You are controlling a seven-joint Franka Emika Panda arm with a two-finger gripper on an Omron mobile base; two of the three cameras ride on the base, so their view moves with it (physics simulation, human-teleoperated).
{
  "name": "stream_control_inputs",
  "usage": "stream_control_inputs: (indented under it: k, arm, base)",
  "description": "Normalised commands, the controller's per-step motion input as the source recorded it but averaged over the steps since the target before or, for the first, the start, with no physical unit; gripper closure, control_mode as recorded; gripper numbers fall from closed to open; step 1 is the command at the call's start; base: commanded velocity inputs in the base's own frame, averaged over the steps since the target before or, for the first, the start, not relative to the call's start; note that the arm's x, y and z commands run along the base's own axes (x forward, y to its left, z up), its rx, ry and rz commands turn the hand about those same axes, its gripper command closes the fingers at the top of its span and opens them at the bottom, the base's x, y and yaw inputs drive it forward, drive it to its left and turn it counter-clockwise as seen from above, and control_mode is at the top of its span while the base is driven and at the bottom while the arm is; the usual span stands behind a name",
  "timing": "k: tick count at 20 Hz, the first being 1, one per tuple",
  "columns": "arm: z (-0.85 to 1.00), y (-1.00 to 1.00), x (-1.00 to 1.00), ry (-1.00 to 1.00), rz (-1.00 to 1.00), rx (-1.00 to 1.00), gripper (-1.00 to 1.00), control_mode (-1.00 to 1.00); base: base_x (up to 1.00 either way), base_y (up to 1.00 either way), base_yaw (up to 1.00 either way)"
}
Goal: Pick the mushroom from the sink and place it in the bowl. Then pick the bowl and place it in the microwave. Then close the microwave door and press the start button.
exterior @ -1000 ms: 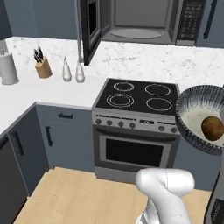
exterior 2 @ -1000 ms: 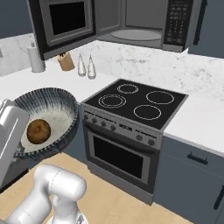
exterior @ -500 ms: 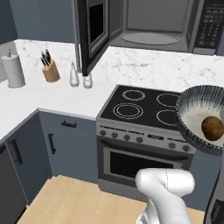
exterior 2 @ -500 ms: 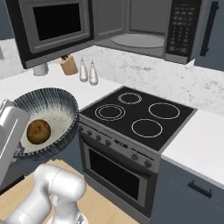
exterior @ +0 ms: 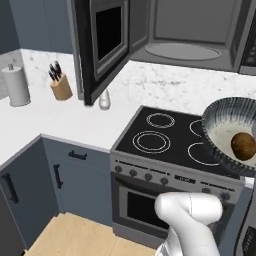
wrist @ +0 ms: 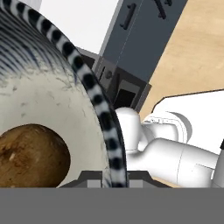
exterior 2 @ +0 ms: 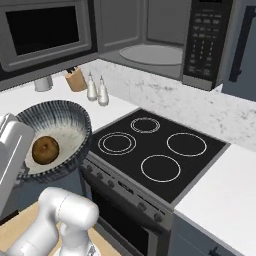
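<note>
The blue-grey streaked bowl (exterior: 231,142) (exterior 2: 52,140) (wrist: 52,100) is held in the air in front of the stove, slightly tilted. The brown mushroom (exterior: 243,145) (exterior 2: 45,149) (wrist: 33,155) lies inside it on the pale speckled bottom. My gripper (wrist: 114,178) is shut on the bowl's rim, which runs between the fingers in the hand view. Above the stove, the black microwave (exterior: 192,32) (exterior 2: 150,35) stands with its grey interior and turntable (exterior: 182,51) (exterior 2: 152,54) exposed. The microwave door (exterior: 102,45) (exterior 2: 45,32) is swung wide to the left. The sink is out of view.
A black four-burner stove (exterior: 170,137) (exterior 2: 155,155) with an oven below sits under the microwave. A knife block (exterior: 60,86) (exterior 2: 76,80), a paper towel roll (exterior: 16,86) and two bottles (exterior 2: 97,90) stand on the white counter (exterior: 45,120). The microwave's control panel (exterior 2: 204,42) is on its right.
Both base views have shifted: the stove and microwave now look larger and nearer, so the camera moved. The bowl with the mushroom stays held in the same place relative to the arm.
</note>
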Motion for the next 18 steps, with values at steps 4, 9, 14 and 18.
stream_control_inputs:
  k: [4,9,14,18]
  arm:
    - [0.0,0.0,0.0,0.0,0.0,0.0,1.0,1.0]
    - [0.0,0.0,0.0,0.0,0.0,0.0,1.0,1.0]
    - [0.0,0.0,0.0,0.0,0.0,0.0,1.0,1.0]
    - [0.0,0.0,0.0,0.0,0.0,0.0,1.0,1.0]
  base:
    - [0.71,0.0,0.13]
    - [0.74,0.0,0.14]
    - [0.67,0.0,0.13]
    - [0.74,-0.04,0.24]
